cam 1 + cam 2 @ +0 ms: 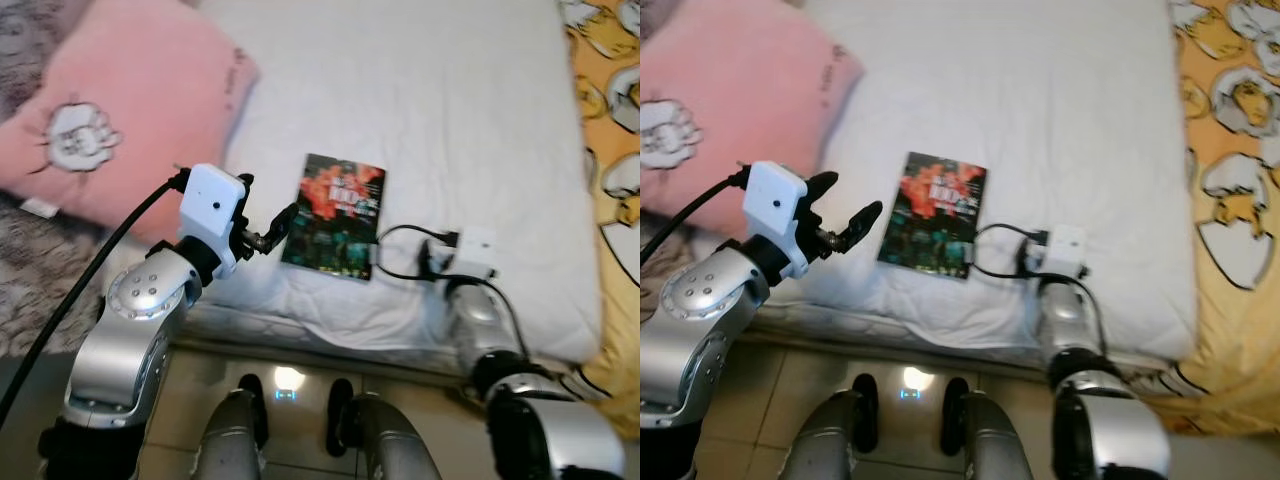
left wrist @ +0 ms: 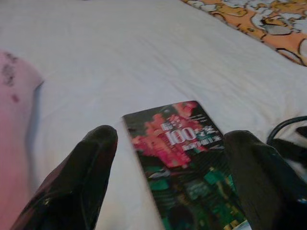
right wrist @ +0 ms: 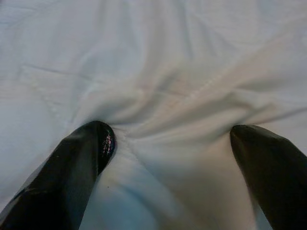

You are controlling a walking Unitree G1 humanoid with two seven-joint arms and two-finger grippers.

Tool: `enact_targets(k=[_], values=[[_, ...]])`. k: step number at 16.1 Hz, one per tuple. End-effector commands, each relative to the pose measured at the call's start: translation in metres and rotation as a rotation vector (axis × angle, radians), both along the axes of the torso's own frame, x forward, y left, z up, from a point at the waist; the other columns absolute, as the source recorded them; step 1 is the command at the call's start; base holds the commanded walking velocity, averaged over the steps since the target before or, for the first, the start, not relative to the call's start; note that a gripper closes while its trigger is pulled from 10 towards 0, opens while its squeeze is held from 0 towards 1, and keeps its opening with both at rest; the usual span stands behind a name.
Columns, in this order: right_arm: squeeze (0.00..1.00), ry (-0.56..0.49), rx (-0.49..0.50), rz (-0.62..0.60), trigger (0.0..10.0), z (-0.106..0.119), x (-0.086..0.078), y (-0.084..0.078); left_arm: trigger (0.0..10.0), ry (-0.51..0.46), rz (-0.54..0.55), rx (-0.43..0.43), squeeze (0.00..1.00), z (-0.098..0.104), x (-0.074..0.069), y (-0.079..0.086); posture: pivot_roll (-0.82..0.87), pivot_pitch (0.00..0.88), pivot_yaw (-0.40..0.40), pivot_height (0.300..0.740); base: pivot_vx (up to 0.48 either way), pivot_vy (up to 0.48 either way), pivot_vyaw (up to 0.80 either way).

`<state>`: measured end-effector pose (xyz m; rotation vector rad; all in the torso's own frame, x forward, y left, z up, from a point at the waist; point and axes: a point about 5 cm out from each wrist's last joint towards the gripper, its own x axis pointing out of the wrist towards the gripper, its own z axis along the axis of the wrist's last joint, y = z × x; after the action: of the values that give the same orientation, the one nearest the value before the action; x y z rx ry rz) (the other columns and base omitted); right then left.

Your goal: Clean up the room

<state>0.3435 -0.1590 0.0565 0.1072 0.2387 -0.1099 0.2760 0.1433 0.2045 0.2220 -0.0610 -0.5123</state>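
White quilted bedding (image 1: 420, 90) covers the bed, with a pink pillow (image 1: 130, 110) at the robot's left, an orange patterned sheet (image 1: 610, 150) at its right, and tiled floor (image 1: 290, 400) below the near edge. The left gripper (image 1: 268, 228) hovers just left of the book (image 1: 335, 215), fingers spread. The right gripper (image 3: 172, 139) moves spread over the bedding right of the book. The book lies flat near the bed's edge, its long axis running away from the robot, slightly tilted.
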Motion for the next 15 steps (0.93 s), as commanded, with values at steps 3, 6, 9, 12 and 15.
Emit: enact_targets(k=[3, 6, 9, 12, 15], values=[[0.00, -0.081, -0.032, 0.170, 10.0, 0.005, -0.002, 0.048, 10.0, 0.008, -0.007, -0.005, 0.00, -0.002, -0.009, -0.004, 0.33, 0.346, -0.115, 0.740, 0.000, 0.000, 0.00], [0.00, -0.235, -0.044, 0.156, 10.0, 0.014, -0.015, 0.069, 10.0, 0.018, -0.010, -0.023, 0.00, -0.005, -0.009, -0.010, 0.32, 0.329, -0.134, 0.740, 0.000, 0.000, 0.00], [0.00, -0.242, -0.002, 0.198, 10.0, 0.020, -0.011, 0.083, 10.0, 0.017, -0.007, -0.023, 0.00, -0.005, -0.007, -0.010, 0.32, 0.324, -0.139, 0.740, 0.000, 0.000, 0.00], [0.00, -0.143, 0.013, 0.235, 10.0, 0.010, -0.011, 0.092, 10.0, 0.022, 0.001, -0.014, 0.00, -0.008, -0.009, -0.009, 0.33, 0.322, -0.141, 0.740, 0.000, 0.000, 0.00], [0.00, -0.069, 0.000, 0.217, 10.0, 0.001, -0.010, 0.083, 10.0, 0.025, 0.007, 0.003, 0.00, -0.010, -0.008, -0.007, 0.34, 0.325, -0.141, 0.740, 0.000, 0.000, 0.00]])
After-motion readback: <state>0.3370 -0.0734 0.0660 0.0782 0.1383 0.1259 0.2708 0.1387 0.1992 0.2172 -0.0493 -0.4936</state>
